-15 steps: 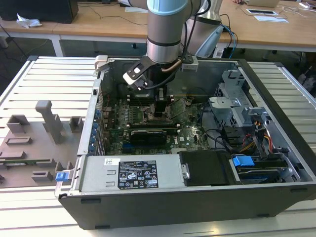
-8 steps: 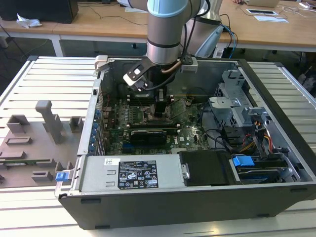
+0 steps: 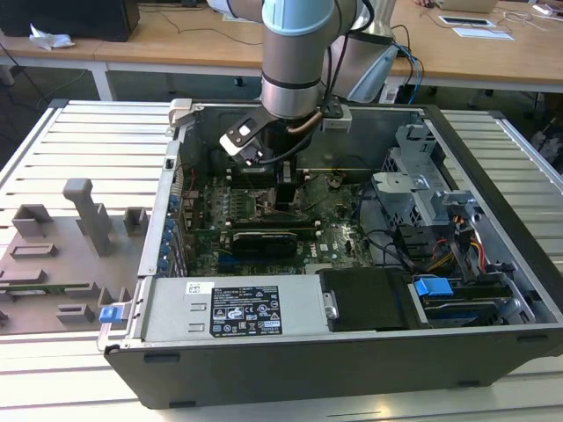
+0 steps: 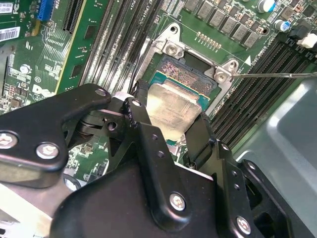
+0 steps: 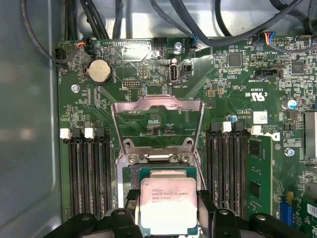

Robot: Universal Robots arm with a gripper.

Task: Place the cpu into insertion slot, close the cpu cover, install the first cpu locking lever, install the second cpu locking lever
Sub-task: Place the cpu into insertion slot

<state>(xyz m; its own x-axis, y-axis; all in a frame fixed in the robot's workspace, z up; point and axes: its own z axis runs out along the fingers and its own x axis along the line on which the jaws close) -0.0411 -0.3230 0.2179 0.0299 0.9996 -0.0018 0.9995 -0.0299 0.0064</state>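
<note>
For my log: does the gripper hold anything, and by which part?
The gripper holds the cpu by two opposite side edges, over the insertion slot.

A lab: opened computer case (image 3: 308,374), wooden desks (image 3: 176,40).

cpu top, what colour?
The cpu top is dull silvery-grey with a green edge; it shows best in the first wrist view.

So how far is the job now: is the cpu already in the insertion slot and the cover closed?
No step looks finished. In hand: the fingers grip the cpu, held over the insertion slot; whether it is seated I cannot tell. Left: the cpu cover stands open, and a thin locking lever juts out, apparently unlatched.
</note>
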